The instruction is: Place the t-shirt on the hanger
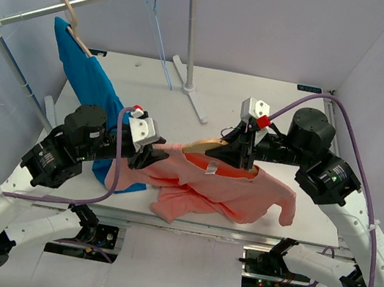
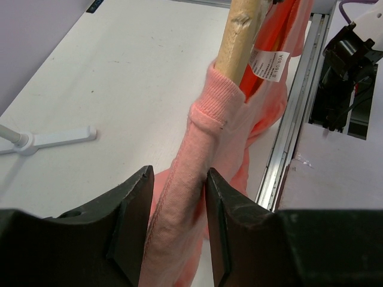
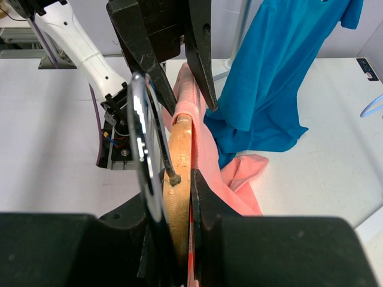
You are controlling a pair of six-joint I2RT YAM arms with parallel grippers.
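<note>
I judged t-shirt (image 1: 228,191) limp, light; grip collar hem | left pincer (image 2: 178,182) part open around its fabric | right pincer (image 3: 176,200) clamped stiff hanger (image 3: 178,149)

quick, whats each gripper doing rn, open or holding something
left gripper: jaws part open around a fold of the t-shirt
right gripper: jaws closed on the hanger

Salmon-pink t-shirt (image 1: 232,191), pale-wood hanger (image 1: 202,146) (blue shirt (image 1: 85,76))
</note>
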